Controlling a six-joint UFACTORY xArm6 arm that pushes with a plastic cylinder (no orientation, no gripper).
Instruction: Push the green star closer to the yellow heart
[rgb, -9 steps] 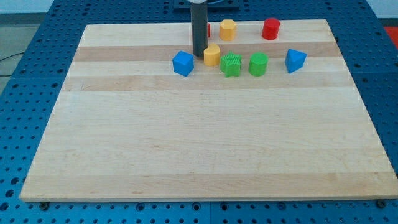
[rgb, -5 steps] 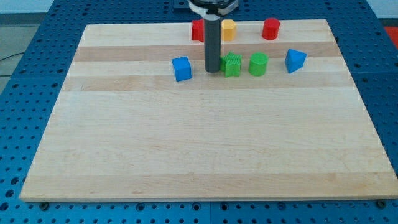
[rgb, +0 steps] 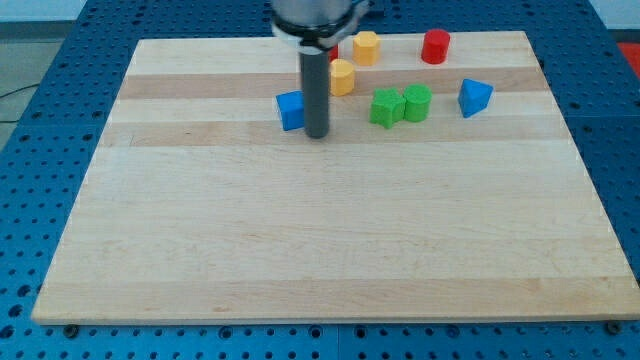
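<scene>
One green star (rgb: 385, 108), shoved right against green cylinder (rgb: 417, 102), away from yellow heart (rgb: 342, 77); my tip (rgb: 317, 134) withdrawn beside blue cube (rgb: 291, 110); no hand fitted, nothing held.

We see the green star (rgb: 385, 107) lying flat on the board, to the view's right of my tip (rgb: 317, 134) and slightly above it, well apart. The yellow heart (rgb: 342, 77) sits above my tip toward the view's top, just right of the rod, apart from the star.
</scene>
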